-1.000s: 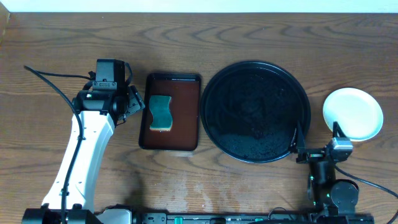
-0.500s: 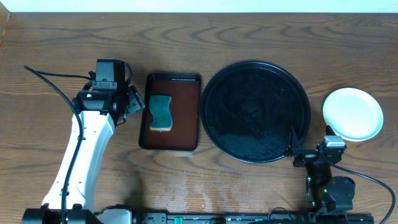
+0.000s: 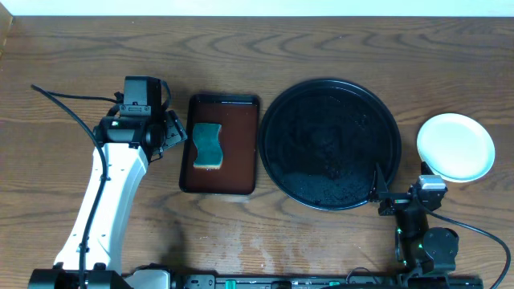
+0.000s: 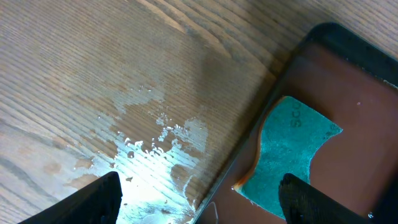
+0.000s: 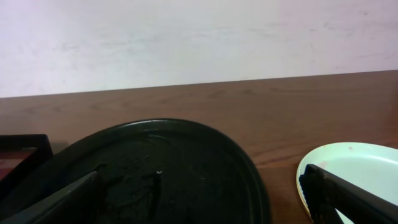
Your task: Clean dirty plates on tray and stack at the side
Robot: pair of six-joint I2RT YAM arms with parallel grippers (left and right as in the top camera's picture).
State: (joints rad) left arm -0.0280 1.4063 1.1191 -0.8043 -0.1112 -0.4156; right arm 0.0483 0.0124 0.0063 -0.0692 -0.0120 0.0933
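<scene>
The round black tray (image 3: 277,120) sits at centre right with no plates on it; it also shows in the right wrist view (image 5: 186,168). A pale mint-white plate (image 3: 455,146) lies on bare wood to its right, seen also in the right wrist view (image 5: 357,163). I cannot tell whether other plates lie under it. My right gripper (image 3: 401,180) is open and empty near the front edge, between tray and plate (image 5: 199,208). My left gripper (image 3: 178,136) is open and empty, well above the left edge of the brown tray (image 4: 199,208).
A rectangular dark-brown tray (image 3: 241,120) holds a green and yellow sponge (image 3: 209,145), also in the left wrist view (image 4: 289,149). A wet patch (image 4: 149,143) lies on the wood left of it. A white wall runs behind the table.
My right gripper has drawn back from the plate's near edge towards the table's front. The left arm, sponge, tray and plate have not moved.
</scene>
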